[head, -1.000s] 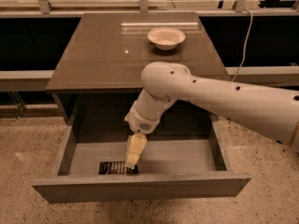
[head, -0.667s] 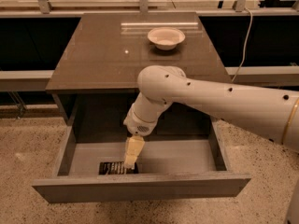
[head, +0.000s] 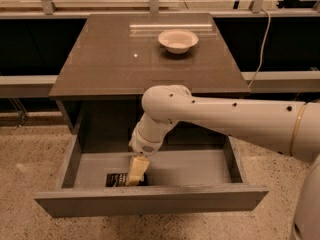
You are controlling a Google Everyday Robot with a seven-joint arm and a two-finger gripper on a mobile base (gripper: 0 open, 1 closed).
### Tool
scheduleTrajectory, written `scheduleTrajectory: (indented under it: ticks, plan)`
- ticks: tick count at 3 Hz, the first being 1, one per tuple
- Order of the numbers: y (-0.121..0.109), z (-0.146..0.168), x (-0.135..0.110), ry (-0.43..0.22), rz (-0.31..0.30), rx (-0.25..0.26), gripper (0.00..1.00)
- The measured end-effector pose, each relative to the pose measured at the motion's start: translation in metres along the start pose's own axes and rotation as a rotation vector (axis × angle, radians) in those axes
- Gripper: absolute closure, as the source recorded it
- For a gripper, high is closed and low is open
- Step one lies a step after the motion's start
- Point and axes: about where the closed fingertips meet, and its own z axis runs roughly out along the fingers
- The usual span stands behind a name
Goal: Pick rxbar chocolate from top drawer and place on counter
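The top drawer (head: 150,200) is pulled wide open below the counter (head: 110,59). The rxbar chocolate (head: 117,179), a flat black wrapper with white print, lies on the drawer floor near the front left. My gripper (head: 135,176) reaches down into the drawer on the white arm, and its yellowish fingers sit right over the right end of the bar. The front panel hides neither the lower edge of the bar nor the fingertips.
A white bowl (head: 178,40) stands on the counter at the back right. A cable (head: 260,44) hangs at the right of the cabinet. Low shelves run to both sides. The floor is speckled.
My arm has shifted a little to the left and down, bringing the gripper lower onto the right end of the bar. The bar and the drawer have not moved.
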Motion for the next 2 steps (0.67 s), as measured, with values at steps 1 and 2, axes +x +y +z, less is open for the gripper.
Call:
scheduleTrajectory:
  ticks: [1,2]
  plan:
    - [0.0181,0.022,-0.0091,-0.024,-0.018,-0.016,0.22]
    - [0.0239,0.0289,-0.0083,-0.014,-0.019,-0.018,0.24]
